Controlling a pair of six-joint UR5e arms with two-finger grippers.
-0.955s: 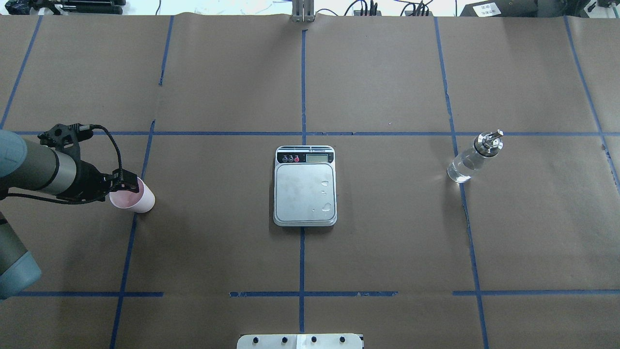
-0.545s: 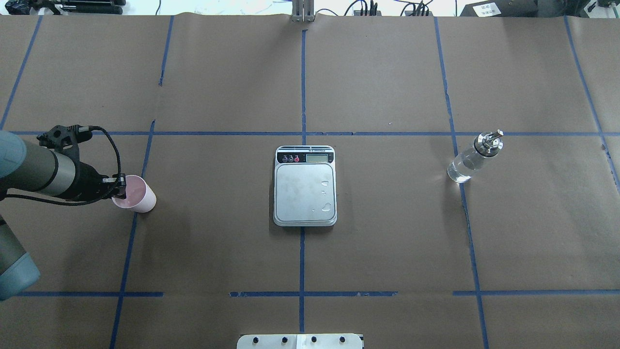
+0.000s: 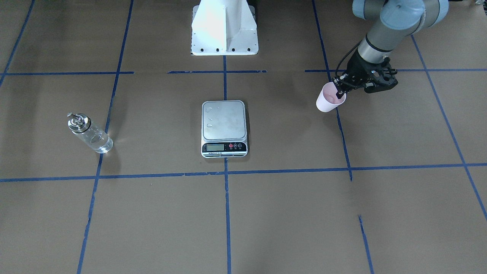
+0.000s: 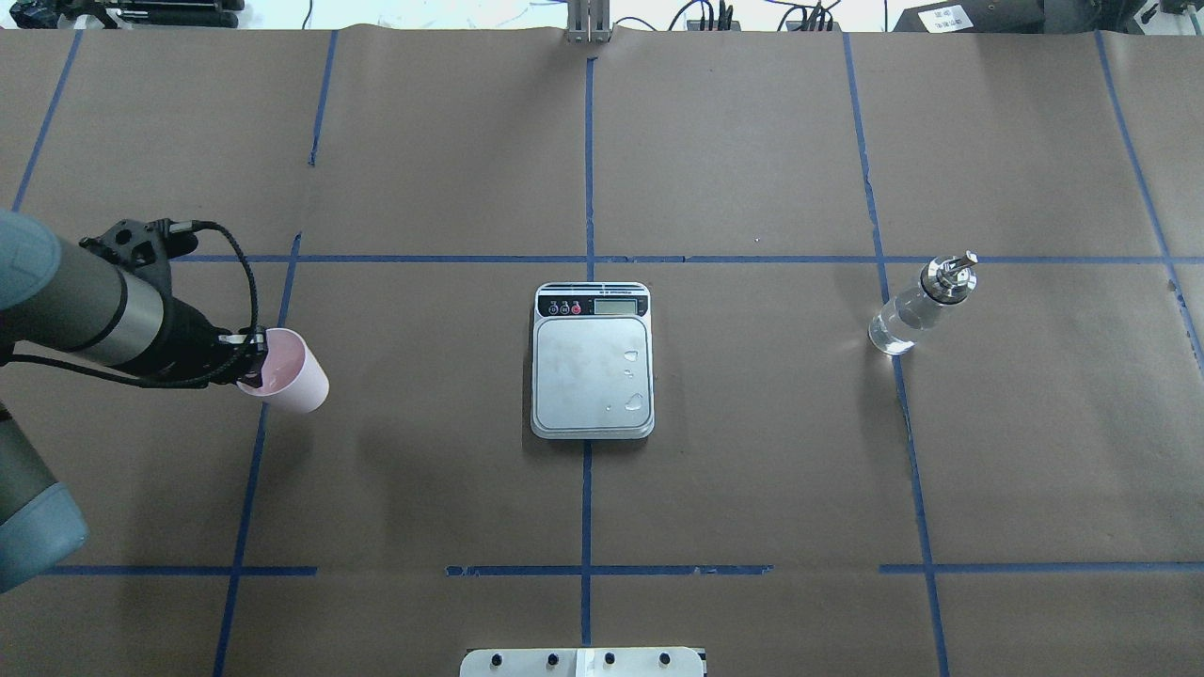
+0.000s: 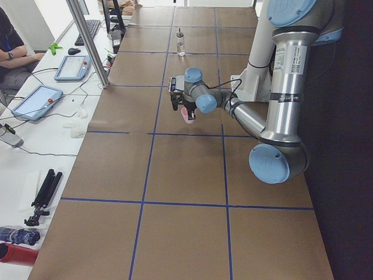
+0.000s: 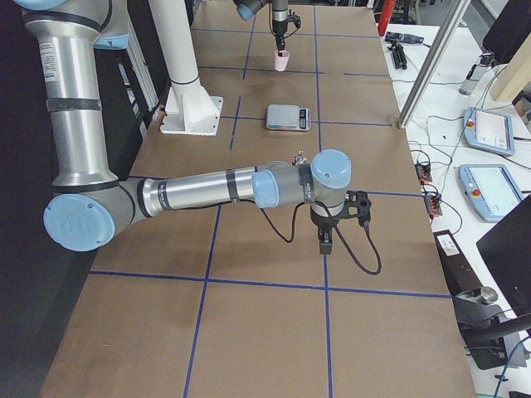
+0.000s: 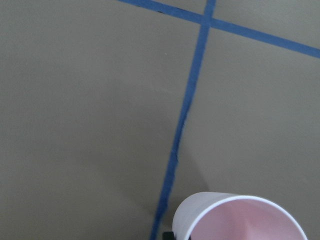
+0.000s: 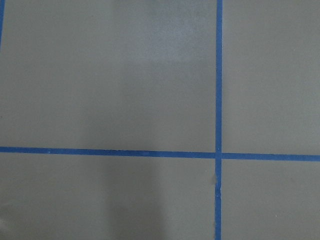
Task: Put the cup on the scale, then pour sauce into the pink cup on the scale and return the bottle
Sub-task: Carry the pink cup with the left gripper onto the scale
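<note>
Barely anything is finished yet. The left claw (image 4: 252,355) is pinched closed on the rim of the cup (image 4: 292,384). The cup is upright and looks to be just off the paper, well apart from the scale (image 4: 593,362), whose platform holds only a few drops (image 4: 638,402). The bottle (image 4: 908,315) of clear sauce (image 4: 894,331) stands untouched far on the other side. The right claw (image 6: 325,243) hangs over the table; I cannot tell whether it is open. Setting the cup down, pouring and returning the bottle all remain. Brown paper (image 4: 752,470) covers the table, gridded with blue tape (image 4: 586,498). Side benches carry tablets (image 5: 35,100) and cables.
</note>
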